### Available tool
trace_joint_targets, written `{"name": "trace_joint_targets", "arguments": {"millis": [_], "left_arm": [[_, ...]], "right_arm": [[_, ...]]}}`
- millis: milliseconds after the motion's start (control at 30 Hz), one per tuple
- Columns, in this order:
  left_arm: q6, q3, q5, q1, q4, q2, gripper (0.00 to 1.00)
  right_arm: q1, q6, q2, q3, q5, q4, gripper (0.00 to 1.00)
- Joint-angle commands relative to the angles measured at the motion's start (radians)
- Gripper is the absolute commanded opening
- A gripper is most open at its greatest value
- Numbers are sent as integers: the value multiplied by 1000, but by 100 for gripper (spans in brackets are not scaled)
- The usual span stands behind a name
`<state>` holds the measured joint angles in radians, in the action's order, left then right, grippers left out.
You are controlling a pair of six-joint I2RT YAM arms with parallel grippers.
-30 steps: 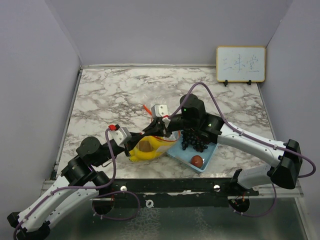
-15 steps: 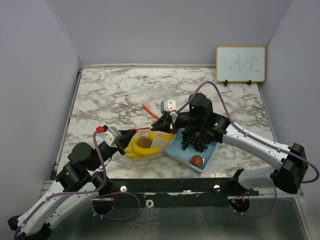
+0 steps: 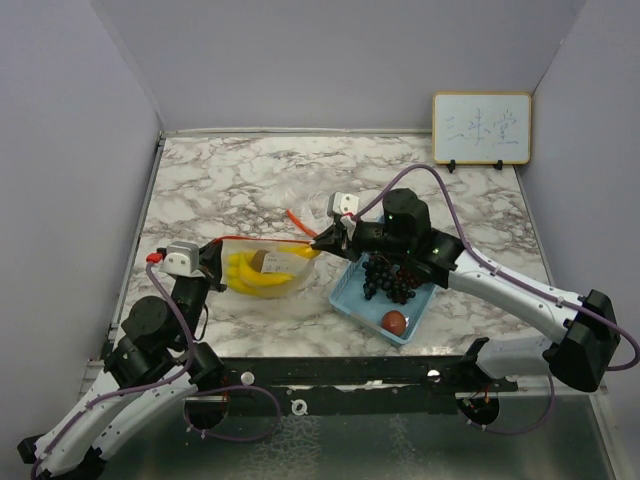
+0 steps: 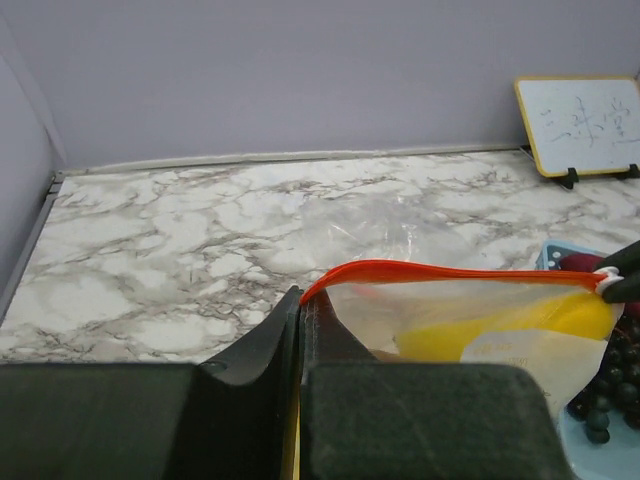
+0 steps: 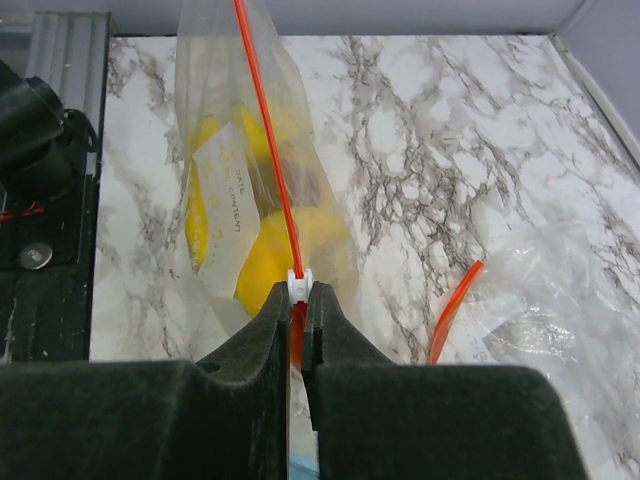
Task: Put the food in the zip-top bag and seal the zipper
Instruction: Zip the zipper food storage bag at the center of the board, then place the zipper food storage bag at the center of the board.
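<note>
The zip-top bag (image 3: 300, 270) is stretched between the two arms just above the counter (image 3: 220, 190). The left gripper (image 4: 300, 300) has its fingers (image 4: 262, 345) pressed together on the left end of the orange zipper (image 4: 450, 270), and the right gripper (image 5: 298, 295) has its fingers (image 5: 262, 320) pinching the other end at the white slider (image 5: 297, 283). The bunch of yellow bananas (image 3: 255, 280) sits inside the bag. The dark purple grapes (image 3: 388, 280) and the small red round fruit (image 3: 394, 321) lie in the light blue basket (image 3: 350, 305) just to the bag's right, under the right arm.
</note>
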<state>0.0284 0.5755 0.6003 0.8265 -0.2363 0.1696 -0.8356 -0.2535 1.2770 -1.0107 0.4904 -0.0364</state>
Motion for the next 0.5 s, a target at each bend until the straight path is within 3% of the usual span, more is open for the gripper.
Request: {"name": "trace_joint_targets", "arguments": {"millis": [0, 333, 400, 467], "left_arm": [[-17, 28, 296, -14, 62, -29, 0], [6, 35, 352, -15, 28, -1, 0], [15, 32, 357, -14, 18, -7, 0], [21, 26, 357, -14, 27, -22, 0]], "right_arm": [[38, 9, 6, 8, -155, -66, 1], [46, 51, 37, -92, -311, -90, 1], [46, 46, 31, -104, -283, -82, 1], [46, 49, 38, -111, -237, -75, 9]]}}
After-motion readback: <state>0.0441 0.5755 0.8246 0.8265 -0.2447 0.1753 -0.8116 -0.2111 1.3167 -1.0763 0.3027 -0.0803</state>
